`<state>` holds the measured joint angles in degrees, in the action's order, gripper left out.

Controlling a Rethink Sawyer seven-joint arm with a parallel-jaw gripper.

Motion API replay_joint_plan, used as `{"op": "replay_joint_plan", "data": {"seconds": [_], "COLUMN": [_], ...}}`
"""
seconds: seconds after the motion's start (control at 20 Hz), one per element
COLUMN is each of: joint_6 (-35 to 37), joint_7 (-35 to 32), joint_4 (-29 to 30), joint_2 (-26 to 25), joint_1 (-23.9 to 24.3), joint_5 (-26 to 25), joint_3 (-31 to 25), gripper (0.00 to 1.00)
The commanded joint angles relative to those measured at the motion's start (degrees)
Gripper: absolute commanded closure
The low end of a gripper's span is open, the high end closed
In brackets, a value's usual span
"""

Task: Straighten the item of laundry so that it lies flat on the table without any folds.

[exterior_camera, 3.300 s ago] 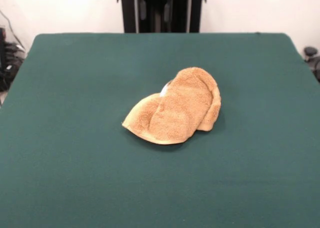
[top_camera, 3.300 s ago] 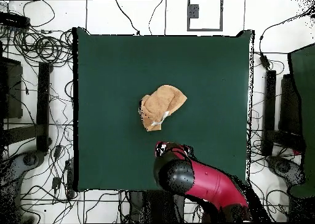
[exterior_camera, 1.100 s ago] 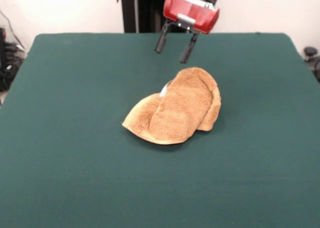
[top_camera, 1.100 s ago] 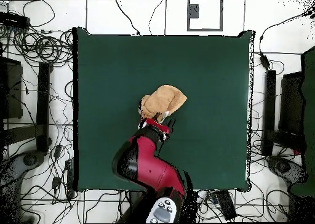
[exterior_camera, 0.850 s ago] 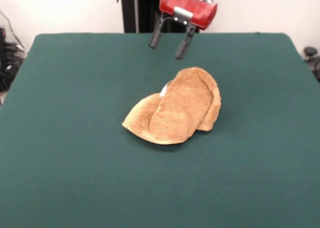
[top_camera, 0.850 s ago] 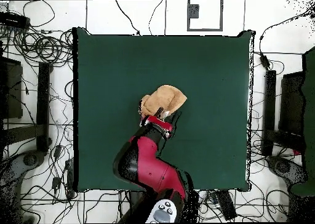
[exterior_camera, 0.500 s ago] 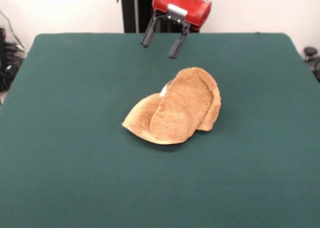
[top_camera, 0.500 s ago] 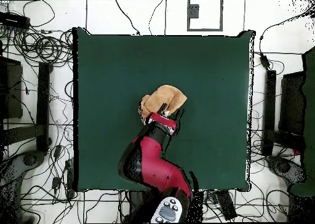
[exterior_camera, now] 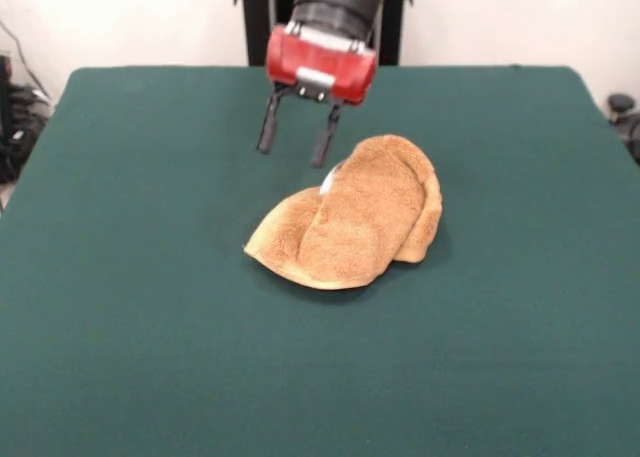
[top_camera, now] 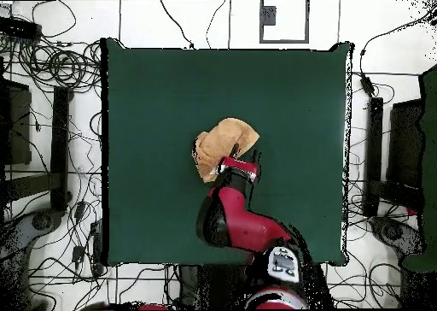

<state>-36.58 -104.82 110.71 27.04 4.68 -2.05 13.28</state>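
The item of laundry (exterior_camera: 352, 217) is a tan-orange terry towel, bunched and folded over itself near the middle of the green table (exterior_camera: 140, 277). A small white tag peeks out at its far side. My gripper (exterior_camera: 292, 155) hangs open just behind the towel's far-left edge, above the cloth, its two dark fingers (exterior_camera: 266, 130) pointing down with nothing between them. From overhead, the towel (top_camera: 220, 145) shows partly, with the red arm over its lower right part, and the gripper (top_camera: 241, 164) sits at the towel's edge.
The table's edges (top_camera: 104, 154) are ringed by cables and equipment on the floor (top_camera: 51, 68). Green felt extends widely on all sides of the towel.
The gripper has come down and shifted toward the towel's far-left edge in the front view. In the overhead view the arm has swung to the right. The towel has not moved.
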Motion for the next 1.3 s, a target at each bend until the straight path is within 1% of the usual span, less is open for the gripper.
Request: {"op": "replay_joint_plan", "data": {"seconds": [0.05, 0.2, 0.3, 0.5, 0.7, 0.8, 1.05, 1.1, 1.3], "joint_6": [-2.21, -4.49, -7.06, -6.56, -8.54, -8.44, -6.62, -4.97, -3.13], "joint_7": [-19.97, -21.78, -22.46, -23.72, -27.9, -29.27, -29.8, -28.25, -27.27], "joint_4": [-3.48, -2.8, -2.18, -1.03, 0.17, 0.79, 1.34, 1.48, 1.35], "joint_2": [-5.08, -5.67, -5.76, -4.48, -4.07, -3.49, -2.09, -1.21, -0.68], "joint_1": [3.22, 5.1, 4.16, 4.05, 5.4, 6.07, 6.95, 6.31, 5.95], "joint_5": [-1.85, -1.8, 0.56, 3.42, 2.84, 2.27, 0.45, 0.9, 0.76], "joint_3": [-15.27, -18.06, -18.21, -20.11, -22.83, -23.73, -23.91, -22.55, -21.3], "gripper": [0.0, 0.0, 0.0, 0.0, 0.0, 0.0, 0.0, 0.0, 0.0]}}
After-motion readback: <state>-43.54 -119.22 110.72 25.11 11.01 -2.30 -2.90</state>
